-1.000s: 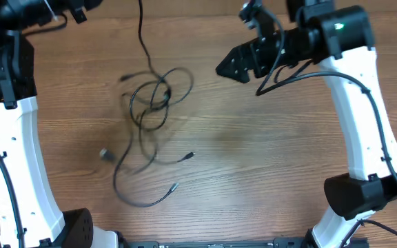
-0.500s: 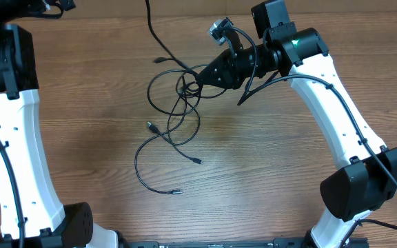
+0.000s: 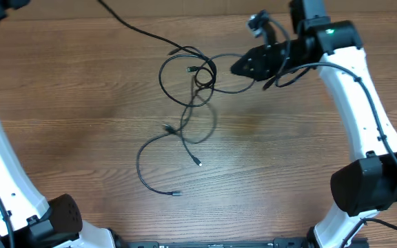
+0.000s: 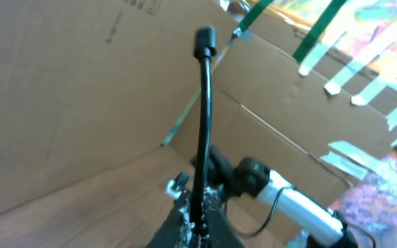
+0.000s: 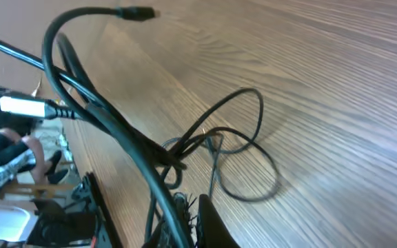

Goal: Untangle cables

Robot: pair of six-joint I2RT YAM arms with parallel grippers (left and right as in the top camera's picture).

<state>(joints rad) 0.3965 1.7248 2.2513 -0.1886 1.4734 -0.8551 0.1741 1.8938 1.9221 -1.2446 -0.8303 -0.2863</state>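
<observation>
**Cables (image 3: 200, 84) gripped from two sides**

The cables lie in loose, crossed loops near the middle of the worktop (image 3: 288, 158), with free ends trailing toward its near edge. The right claw (image 3: 238, 68) is closed tight on a strand at the right side of the tangle. The left claw (image 4: 197, 231), seen only by its wrist camera, pinches another strand, whose plug (image 4: 204, 40) sticks out beyond the fingers.
</observation>
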